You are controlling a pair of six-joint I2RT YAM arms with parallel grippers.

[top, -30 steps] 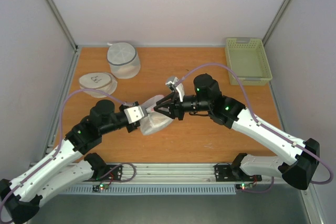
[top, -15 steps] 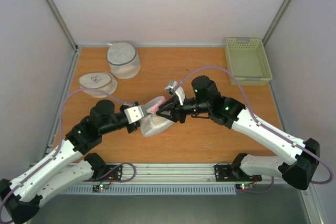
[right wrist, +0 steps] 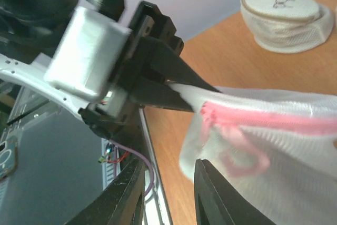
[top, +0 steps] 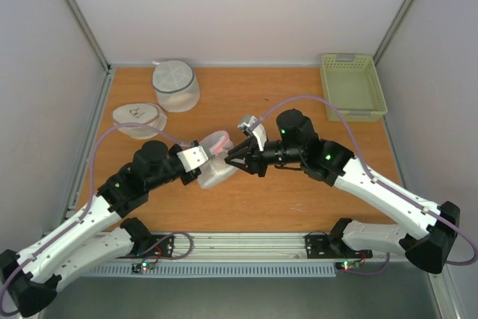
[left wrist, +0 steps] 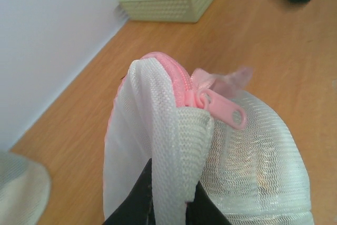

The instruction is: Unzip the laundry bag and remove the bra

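The laundry bag point(top: 216, 168), white mesh with a pink zipper band, is held up off the table at centre. My left gripper point(top: 200, 160) is shut on a fold of its mesh wall point(left wrist: 174, 151), just below the pink zipper pull point(left wrist: 229, 111). My right gripper point(top: 233, 159) faces it from the right. In the right wrist view its jaws point(right wrist: 169, 164) stand open with nothing between them. The bag's corner and the pink pull loop point(right wrist: 238, 156) lie just beyond the right finger point(right wrist: 210, 193). The bra is hidden.
A white mesh drum with a grey band point(top: 176, 84) and a flatter round bag with a dark mark point(top: 140, 118) sit at the back left. A pale green basket point(top: 352, 86) stands at the back right. The table's left wall runs close to the bags.
The left gripper has turned the bag a little toward the back left. The right gripper has stayed beside the bag while its jaws have narrowed.
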